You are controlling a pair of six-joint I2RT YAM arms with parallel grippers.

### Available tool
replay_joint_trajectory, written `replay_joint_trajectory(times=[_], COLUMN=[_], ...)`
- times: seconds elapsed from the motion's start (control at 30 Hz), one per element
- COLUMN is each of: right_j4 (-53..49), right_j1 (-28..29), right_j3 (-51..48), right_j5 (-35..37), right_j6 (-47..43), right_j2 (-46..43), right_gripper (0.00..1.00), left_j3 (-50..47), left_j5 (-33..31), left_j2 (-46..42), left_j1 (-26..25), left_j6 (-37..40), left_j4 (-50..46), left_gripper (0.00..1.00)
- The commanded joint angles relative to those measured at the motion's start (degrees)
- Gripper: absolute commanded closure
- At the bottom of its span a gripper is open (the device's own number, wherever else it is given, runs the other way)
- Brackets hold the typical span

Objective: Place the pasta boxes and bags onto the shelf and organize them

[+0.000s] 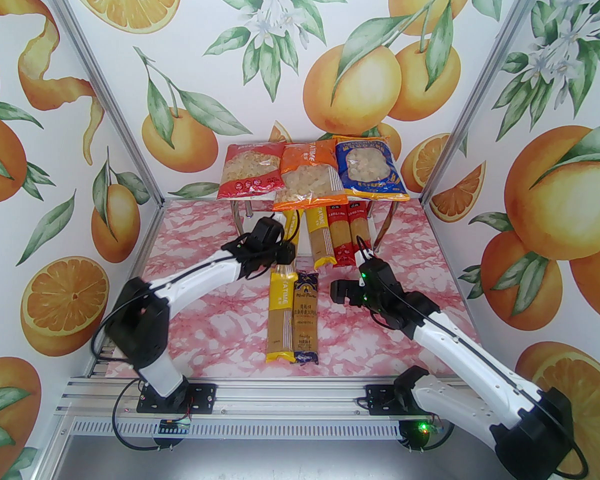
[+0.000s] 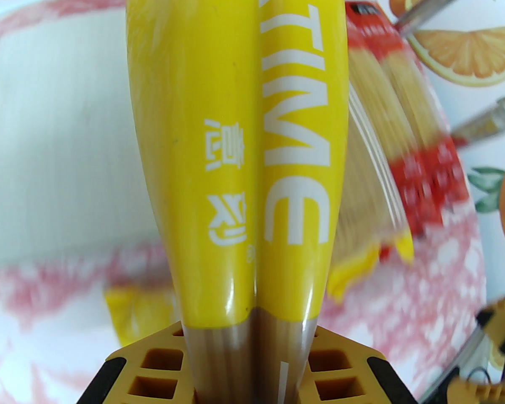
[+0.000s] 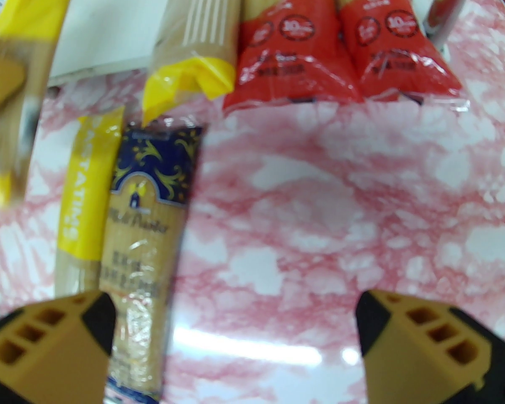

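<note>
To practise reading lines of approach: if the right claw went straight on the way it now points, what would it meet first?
Probably the bare pink marble tabletop: the open right claw points down at it, beside the dark blue pack and short of the two red packs.

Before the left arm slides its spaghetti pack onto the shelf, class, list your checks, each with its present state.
1. Left gripper clamped on held yellow spaghetti pack: ok.
2. Bare room on lower shelf board beside it: ok.
3. Right gripper open, apart from the held pack: ok.
4. Held pack parallel to red spaghetti packs: cannot tell.
5. Everything shelved: not ok; another yellow pack and dark blue pack lie on the table.
</note>
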Motion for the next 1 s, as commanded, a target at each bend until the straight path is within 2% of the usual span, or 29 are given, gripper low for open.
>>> replay_joint_trajectory(times=[0.0,0.23,0.4,0.63,0.73,0.83,0.97], right_j4=[-1.15,-1.79,-1.21,-0.96,-1.05,-0.94,-0.95], right_j1=[-0.91,-2.72,-3.88,-4.86,-5.27,-5.52,-5.72], right_j3=[1.74,1.78,0.90,0.70,0.45,0.13,-0.35], right_j5=[-0.22,-1.29,-1.62,-2.34,-2.40,-2.60,-2.69], right_j6=[-1.89,-3.66,-4.03,-4.55,-4.64,-4.68,-4.48], right_j2=[-0.83,-1.53,-2.12,-2.23,-2.40,-2.58,-2.96], right_gripper=[0.00,0.00,0.00,0.00,0.00,0.00,0.00], left_j3=[9.18,22.40,27.58,29.10,29.01,28.93,29.09], left_j5=[0.54,0.51,0.68,1.96,2.07,2.25,2.88], left_j2=[4.24,13.85,17.62,19.37,19.43,19.54,19.89], left_j1=[1.23,1.24,1.23,0.85,0.61,0.38,0.16], left_j6=[2.28,2.72,1.77,-0.34,-1.17,-1.84,-2.56], left_j4=[5.00,-2.70,-7.13,-7.99,-7.67,-6.93,-5.83], left_gripper=[1.00,1.00,1.00,0.77,0.72,0.48,0.37])
